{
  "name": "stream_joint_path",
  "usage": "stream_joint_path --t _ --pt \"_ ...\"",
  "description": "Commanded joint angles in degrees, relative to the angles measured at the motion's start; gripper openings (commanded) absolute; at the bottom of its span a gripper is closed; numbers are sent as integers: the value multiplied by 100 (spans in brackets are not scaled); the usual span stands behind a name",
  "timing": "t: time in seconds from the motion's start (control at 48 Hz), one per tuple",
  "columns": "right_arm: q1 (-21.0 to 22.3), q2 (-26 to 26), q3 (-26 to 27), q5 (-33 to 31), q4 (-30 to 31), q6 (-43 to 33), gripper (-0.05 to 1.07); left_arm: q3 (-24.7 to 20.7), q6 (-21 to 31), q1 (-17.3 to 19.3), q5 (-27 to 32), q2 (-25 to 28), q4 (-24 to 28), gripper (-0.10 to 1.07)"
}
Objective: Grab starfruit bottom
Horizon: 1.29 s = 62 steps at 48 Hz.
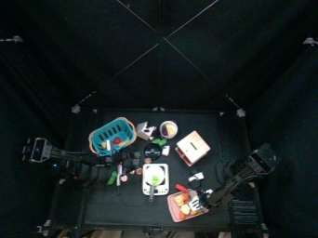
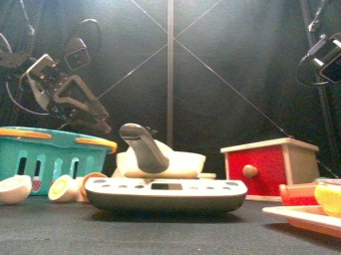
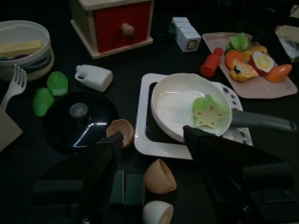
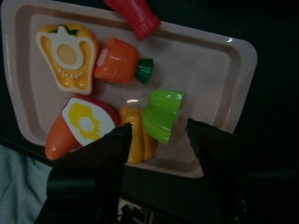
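Observation:
The starfruit piece (image 3: 208, 114) is a pale green star-shaped slice lying in a white pan (image 3: 176, 94) on a toy stove. It shows in the top view (image 1: 155, 173) as a small green spot in the pan. My left gripper (image 3: 155, 142) is open and empty, hovering above and short of the pan, apart from the starfruit. In the top view it (image 1: 118, 174) sits just left of the pan. My right gripper (image 4: 162, 131) is open and empty, above the pink tray (image 4: 222, 52) of cut toy food at the table's front right (image 1: 209, 191).
A teal basket (image 1: 112, 135) stands at the back left and a red-and-white drawer box (image 3: 117, 22) at the back right. Near the pan lie a black lid (image 3: 76, 114), green pieces (image 3: 52, 87), a white cup (image 3: 93, 77) and brown shell halves (image 3: 158, 175).

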State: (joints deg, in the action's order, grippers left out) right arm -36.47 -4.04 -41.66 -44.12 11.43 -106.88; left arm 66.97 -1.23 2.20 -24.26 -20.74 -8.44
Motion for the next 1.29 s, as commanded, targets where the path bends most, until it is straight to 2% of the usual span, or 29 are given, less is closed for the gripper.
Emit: stream_joint_path --t 0.0,0.25,0.542,0.75,0.938,1.271 --pt "70 -18 26 35 9 9 87 -62 0 18 -26 0 9 92" --pt "105 62 -26 53 -9 9 84 -53 0 18 -26 0 9 92" --pt "105 26 -18 70 -26 9 66 -53 0 18 -26 0 9 92" --pt "114 -229 62 9 26 9 65 -53 0 18 -18 0 -9 92" --pt "158 -492 105 -114 334 0 65 -53 0 18 -26 0 9 92" --pt "264 -501 62 -18 475 9 65 -53 0 18 -18 0 9 92"
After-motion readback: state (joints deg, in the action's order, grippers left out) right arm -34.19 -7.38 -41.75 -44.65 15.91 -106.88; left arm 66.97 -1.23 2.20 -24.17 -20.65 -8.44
